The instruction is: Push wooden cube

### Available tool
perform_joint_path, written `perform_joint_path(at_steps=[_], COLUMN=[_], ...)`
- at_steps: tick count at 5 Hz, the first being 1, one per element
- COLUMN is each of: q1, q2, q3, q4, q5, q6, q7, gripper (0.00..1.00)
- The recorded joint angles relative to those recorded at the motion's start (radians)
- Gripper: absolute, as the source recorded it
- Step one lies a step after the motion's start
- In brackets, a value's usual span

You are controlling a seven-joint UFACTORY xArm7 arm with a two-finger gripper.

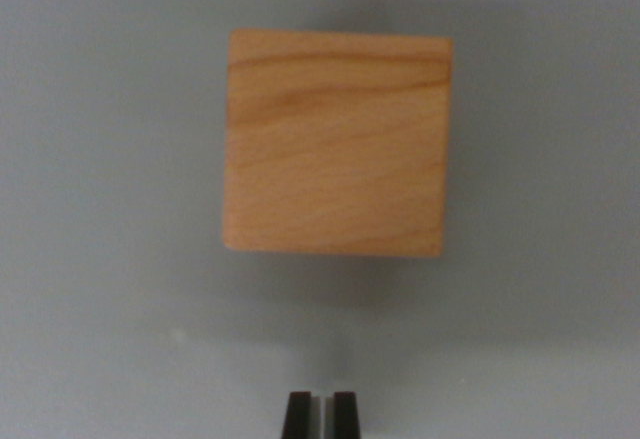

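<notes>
A light wooden cube [336,143] with visible grain sits on the plain grey surface [100,259], filling the upper middle of the wrist view. My gripper [321,414] shows at the bottom edge as two dark fingertips [297,415] standing side by side with only a thin slit between them, holding nothing. The fingertips are below the cube in the picture, apart from it, with a strip of bare grey surface between them and the cube's near edge.
Only the flat grey surface surrounds the cube on every side. A soft shadow lies under the cube's near edge.
</notes>
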Motion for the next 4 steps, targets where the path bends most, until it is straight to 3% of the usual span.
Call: perform_joint_path(at_steps=[3, 4], q1=[0.0000, 0.0001], q2=[0.007, 0.020], q3=[0.000, 0.001], q4=[0.012, 0.032], q5=[0.0004, 0.0011], q6=[0.005, 0.012], q7=[0.000, 0.000], gripper=[1.00, 1.00])
